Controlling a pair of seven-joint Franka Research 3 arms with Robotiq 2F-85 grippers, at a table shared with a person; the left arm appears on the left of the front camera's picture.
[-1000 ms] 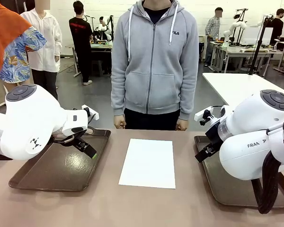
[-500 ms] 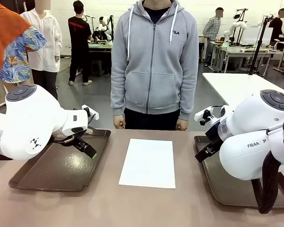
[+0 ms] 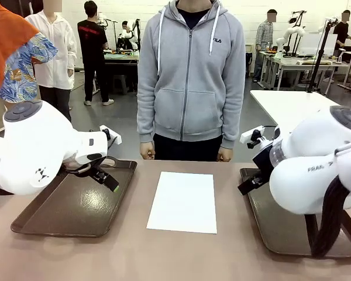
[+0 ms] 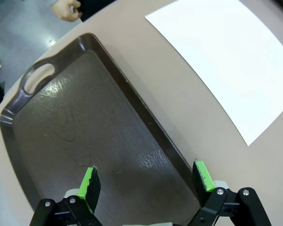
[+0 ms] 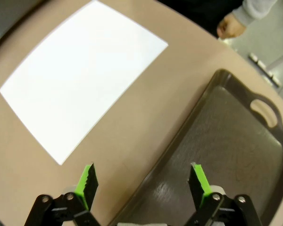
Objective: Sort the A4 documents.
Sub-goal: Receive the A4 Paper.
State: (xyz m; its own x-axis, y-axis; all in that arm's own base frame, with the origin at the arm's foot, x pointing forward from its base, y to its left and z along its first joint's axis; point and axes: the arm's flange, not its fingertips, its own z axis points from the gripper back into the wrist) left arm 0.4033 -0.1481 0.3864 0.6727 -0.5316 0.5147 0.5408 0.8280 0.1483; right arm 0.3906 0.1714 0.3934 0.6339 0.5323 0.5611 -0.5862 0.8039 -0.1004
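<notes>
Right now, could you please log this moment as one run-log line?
white A4 paper sheet: flat on table, untouched | left gripper: open, above dark brown rectangular tray | right gripper: open, empty

Left tray (image 3: 70, 206), right tray (image 3: 270, 218) flat on table (image 3: 134, 253).

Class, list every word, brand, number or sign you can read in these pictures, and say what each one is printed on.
"FILA": on the chest of the person's grey hoodie.
"FRAN", with the rest hidden by a cable: on the white shell of the right arm.
The A4 document is blank, with no text on it.
</notes>
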